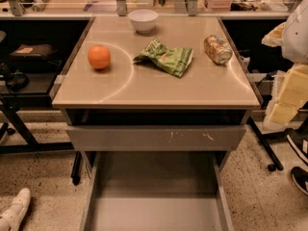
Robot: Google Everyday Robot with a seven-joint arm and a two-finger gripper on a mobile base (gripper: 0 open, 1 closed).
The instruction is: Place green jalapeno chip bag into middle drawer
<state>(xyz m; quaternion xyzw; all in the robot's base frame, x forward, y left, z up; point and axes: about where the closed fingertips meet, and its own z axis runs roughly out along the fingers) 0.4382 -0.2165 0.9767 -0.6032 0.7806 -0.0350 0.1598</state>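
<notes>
The green jalapeno chip bag (167,57) lies crumpled on the tan tabletop, right of centre and towards the back. The middle drawer (155,207) is pulled out wide open below the table, and its grey floor is bare. My gripper (288,97) shows as pale cream parts at the right edge of the view, under a white arm section (296,28). It is off the table's right side, well apart from the bag and above the floor. It holds nothing that I can see.
On the tabletop (192,90) an orange (99,57) sits at the left, a white bowl (143,20) at the back and a gold-brown can (217,49) on its side at the right. A scratched grey drawer front (156,137) sits above the open drawer. Shoes (298,148) stand at the right.
</notes>
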